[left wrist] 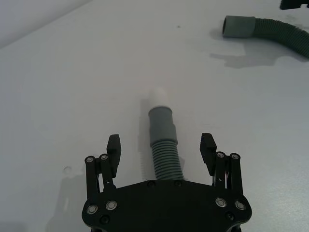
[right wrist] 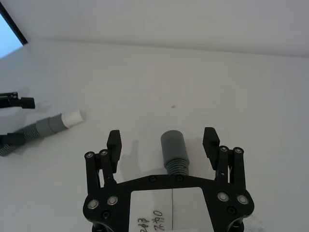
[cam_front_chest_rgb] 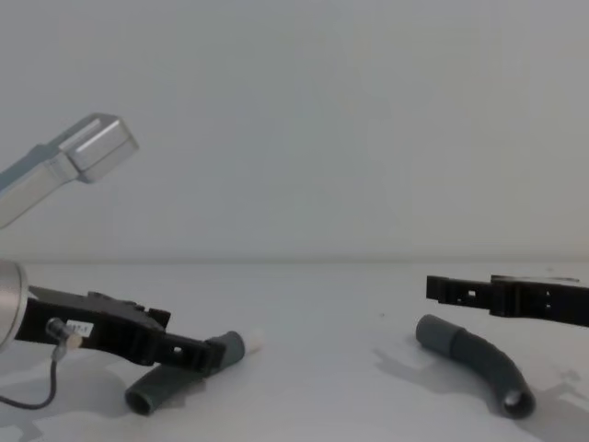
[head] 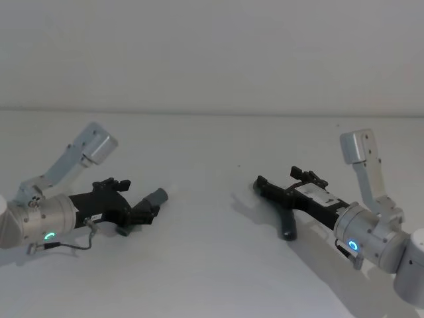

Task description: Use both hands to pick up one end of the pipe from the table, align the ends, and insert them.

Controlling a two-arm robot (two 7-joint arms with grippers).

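Observation:
Two dark grey corrugated pipe pieces lie on the white table (head: 212, 265). The left piece (left wrist: 165, 157) has a grey collar (left wrist: 161, 123) ending in a white plug tip (left wrist: 158, 96). My left gripper (left wrist: 161, 147) is open and straddles this piece, its fingers apart from the hose on both sides. In the head view the left gripper (head: 136, 202) sits over the left piece (head: 156, 197). The right piece (right wrist: 174, 150) shows its plain grey collar between the open fingers of my right gripper (right wrist: 162, 140). The chest view shows the right gripper (cam_front_chest_rgb: 451, 290) just above that curved right piece (cam_front_chest_rgb: 474, 359).
A pale grey wall (head: 212, 53) stands behind the table. A wide stretch of bare table separates the two pieces. In the left wrist view the right piece (left wrist: 275, 31) lies far off with its open collar (left wrist: 239, 26) turned toward the plug tip.

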